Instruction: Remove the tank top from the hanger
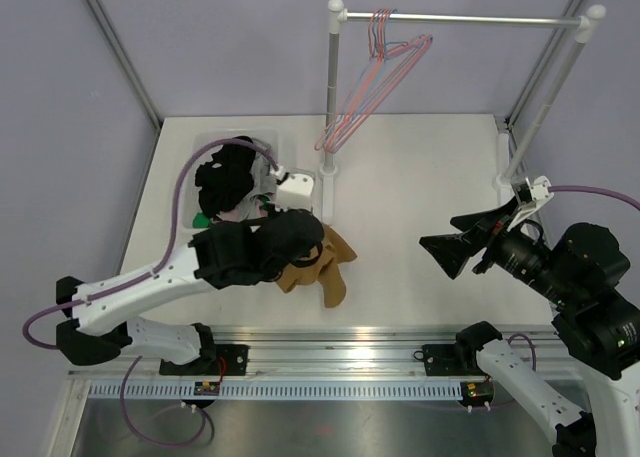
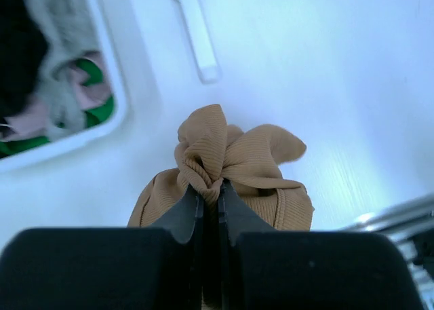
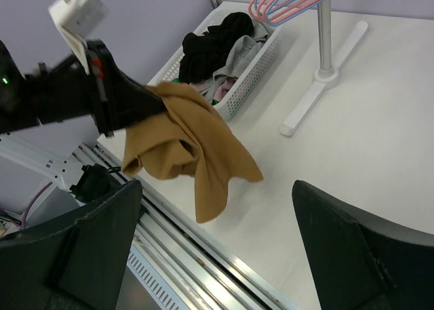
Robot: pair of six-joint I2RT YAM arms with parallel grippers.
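Tan ribbed fabric, one tank top point(image 1: 322, 267).

Top external view: it hangs bunched from the left hand point(image 1: 305, 249), low over the white worktop point(image 1: 420, 177) near the front edge and well apart from the rack point(image 1: 460, 19). The pink and blue hangers point(image 1: 370, 87) on that rack carry nothing, so the garment reads as off its hanger. Setting it down, perhaps in the basket point(image 1: 213, 139) of clothes at the back left, appears to be all that is left. The right hand point(image 1: 447, 254) waits at the right, jaws spread wide, holding nothing. Lilac walls and metal frame posts enclose the worktop.

Left wrist view: both jaws are pressed together on a gathered fold of the ribbed cloth. The surface below is glossy white, with the basket corner at upper left.

Right wrist view: the top dangles beside the basket, and whether its lowest corner touches the surface cannot be told. The rack's foot point(image 3: 319, 100) lies flat behind it.
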